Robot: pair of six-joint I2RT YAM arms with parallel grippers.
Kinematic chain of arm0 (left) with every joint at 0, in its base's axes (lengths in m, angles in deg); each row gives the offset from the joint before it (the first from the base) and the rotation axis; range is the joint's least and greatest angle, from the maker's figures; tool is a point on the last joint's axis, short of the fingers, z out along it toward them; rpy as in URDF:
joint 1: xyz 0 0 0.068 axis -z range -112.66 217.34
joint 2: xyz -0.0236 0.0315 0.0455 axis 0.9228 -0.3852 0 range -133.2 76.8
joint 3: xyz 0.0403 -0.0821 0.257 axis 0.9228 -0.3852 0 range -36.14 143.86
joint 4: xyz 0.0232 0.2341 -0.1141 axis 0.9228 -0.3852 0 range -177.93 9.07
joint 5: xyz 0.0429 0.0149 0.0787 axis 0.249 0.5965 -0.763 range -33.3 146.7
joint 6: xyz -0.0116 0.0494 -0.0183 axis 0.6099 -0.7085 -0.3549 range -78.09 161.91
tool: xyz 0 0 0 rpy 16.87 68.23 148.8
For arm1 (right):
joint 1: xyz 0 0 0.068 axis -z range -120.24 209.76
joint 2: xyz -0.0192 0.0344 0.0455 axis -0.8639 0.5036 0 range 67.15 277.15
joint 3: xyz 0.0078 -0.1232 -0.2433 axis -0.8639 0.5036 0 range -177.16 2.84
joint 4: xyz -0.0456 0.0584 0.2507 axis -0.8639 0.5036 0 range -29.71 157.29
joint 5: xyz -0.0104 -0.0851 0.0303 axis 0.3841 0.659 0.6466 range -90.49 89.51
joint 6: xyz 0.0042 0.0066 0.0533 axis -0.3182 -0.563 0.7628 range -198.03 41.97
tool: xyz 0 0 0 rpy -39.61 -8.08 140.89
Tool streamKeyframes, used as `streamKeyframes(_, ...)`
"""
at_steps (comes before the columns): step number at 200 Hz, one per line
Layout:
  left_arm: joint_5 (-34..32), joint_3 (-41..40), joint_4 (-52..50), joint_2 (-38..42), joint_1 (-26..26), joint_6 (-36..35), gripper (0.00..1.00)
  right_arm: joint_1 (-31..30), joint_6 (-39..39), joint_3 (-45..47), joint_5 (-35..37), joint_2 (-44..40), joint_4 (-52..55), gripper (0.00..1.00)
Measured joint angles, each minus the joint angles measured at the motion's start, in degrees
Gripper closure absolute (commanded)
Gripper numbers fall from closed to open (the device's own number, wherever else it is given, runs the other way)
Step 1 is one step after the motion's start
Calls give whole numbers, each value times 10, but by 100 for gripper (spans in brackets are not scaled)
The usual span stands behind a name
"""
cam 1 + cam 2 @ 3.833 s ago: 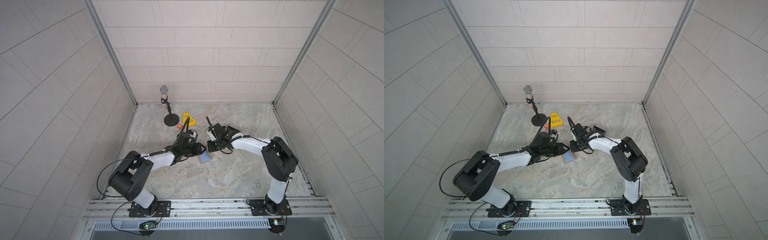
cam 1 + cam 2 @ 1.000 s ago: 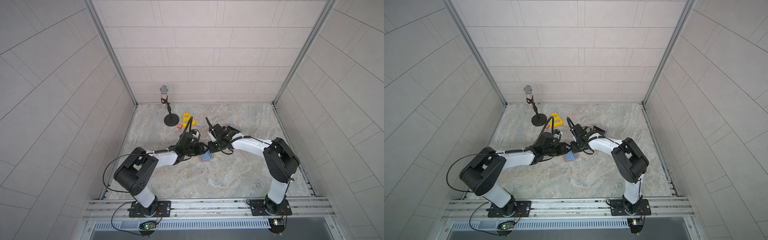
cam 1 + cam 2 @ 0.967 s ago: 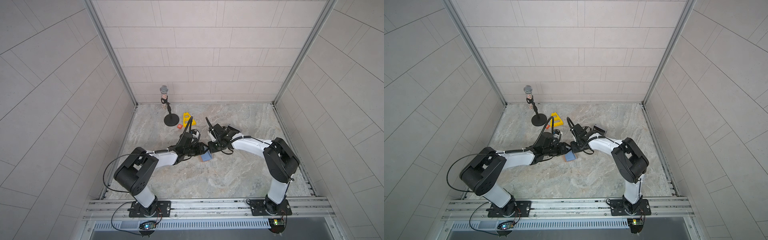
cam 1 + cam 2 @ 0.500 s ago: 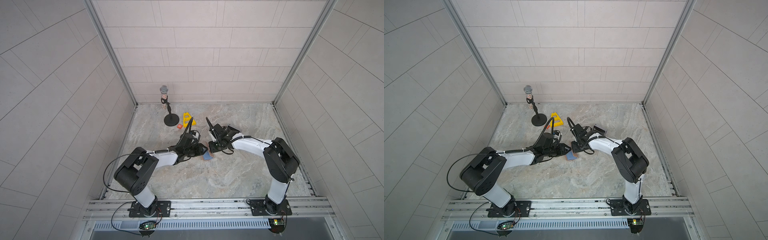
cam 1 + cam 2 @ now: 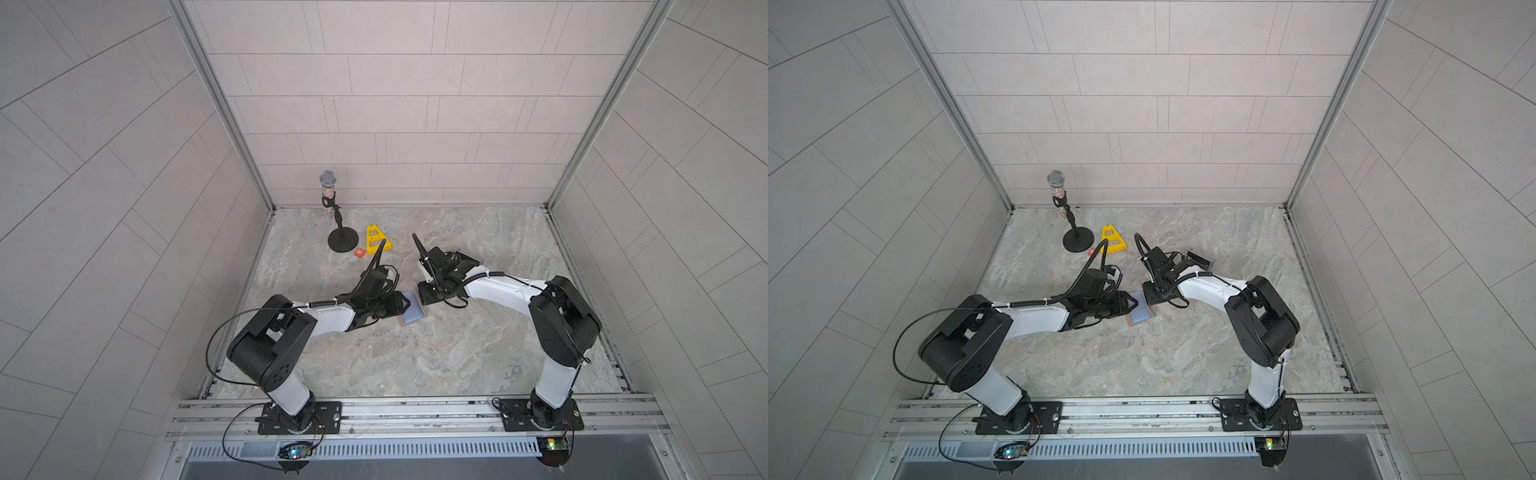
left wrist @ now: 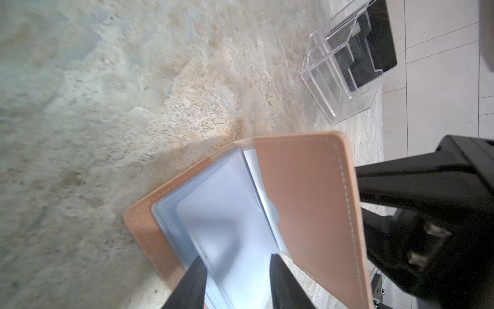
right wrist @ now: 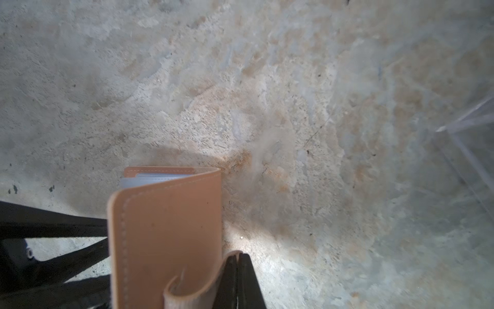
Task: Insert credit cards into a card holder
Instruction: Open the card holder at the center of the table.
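Left arm: we find its elbow swung nearer the bench's middle than it was almost four seconds back, while its gripper has kept to the card holder. The right arm has barely shifted.
Card holder (image 6: pixel 307 200): the tan-pink booklet lies open about the middle of the bench (image 5: pixel 415 365), and both top views show it (image 5: pixel 411 316) (image 5: pixel 1139 316). One cover lies flat on the marble and the other stands raised over it. Clear sleeves show between the two.
Light blue sleeves (image 6: pixel 227 222): they lie on the flat cover. Their far end lies in the open beside the fold and their near end runs back under the left fingers. We cannot tell how far any card sits inside a sleeve.
Left gripper (image 6: pixel 236 259): low over the holder's side nearest the bench's left edge. Its fingers (image 6: pixel 196 278) stand apart over the light blue sleeves.
Right gripper (image 7: pixel 237 256): fingers pressed together on the strap tab (image 7: pixel 181 289), which curls off the raised cover's free edge.
Clear plastic stand (image 6: pixel 344 80): set on the marble well apart from the holder, toward the back edge, with black cards (image 6: pixel 379 50) upright in it.
Microphone stand (image 5: pixel 343 240): near the back left corner.
Yellow triangle (image 5: pixel 376 243): just beside the microphone stand's round base.
Orange tile marked R (image 5: pixel 360 252): on the marble, close to both the base and the triangle.
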Motion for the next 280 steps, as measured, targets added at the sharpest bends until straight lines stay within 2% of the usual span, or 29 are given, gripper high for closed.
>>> streamKeyframes(52,1,1,-5,-4,0,0,55,4,0,0,5,-1,7,100)
streamKeyframes(88,-14,20,-50,-20,0,-15,55,9,-1,0,18,-8,17,100)
streamKeyframes(215,-21,50,-96,-30,3,-41,55,12,-18,2,136,-29,73,100)
streamKeyframes(280,-21,81,-126,-48,8,-72,55,27,-26,55,165,-46,83,100)
